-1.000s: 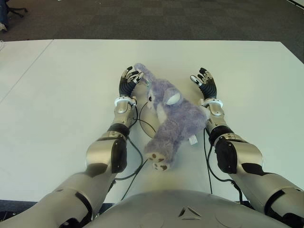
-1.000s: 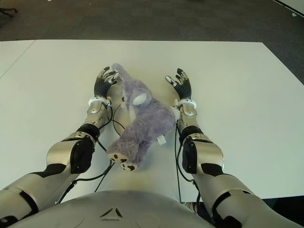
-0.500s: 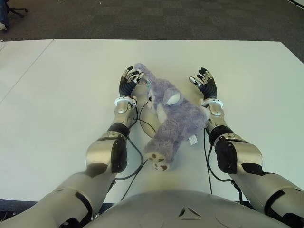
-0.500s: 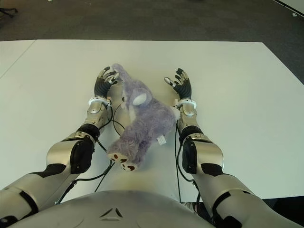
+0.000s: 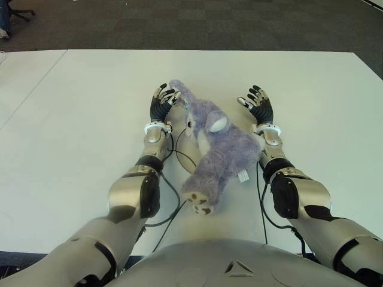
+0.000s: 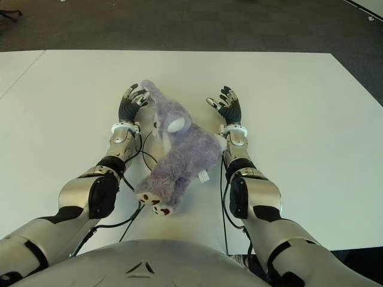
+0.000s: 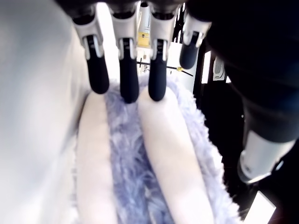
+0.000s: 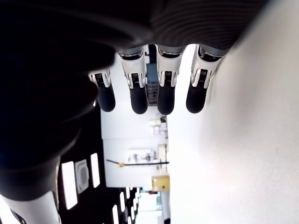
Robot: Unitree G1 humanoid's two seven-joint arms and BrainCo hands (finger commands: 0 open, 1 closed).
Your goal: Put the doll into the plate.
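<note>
a purple plush doll lies on the white bench between the robot's two forearms, stretched from near the left hand down toward the robot's body. its head end, with a pale ear patch, sits at the far end, and its feet with brown paw pads point back at the torso. a small white tag hangs off its side nearest the right forearm. the left hand shows at the doll's far end on its left side, fingers curled over toward the plush; in the left wrist view the dark fingertips press down into the purple fur beside two pale strips of the doll, so the hand is in contact with it, though whether the fingers and thumb truly close round the plush cannot be told. the right hand shows just to the right of the doll, well clear of its fur, palm turned inward, fingers spread and only lightly bent, holding nothing (its wrist view shows four fingers over bare bench and room beyond). thin black cables run along the bench beside both forearms. beyond the far edge of the bench is dark carpet.
</note>
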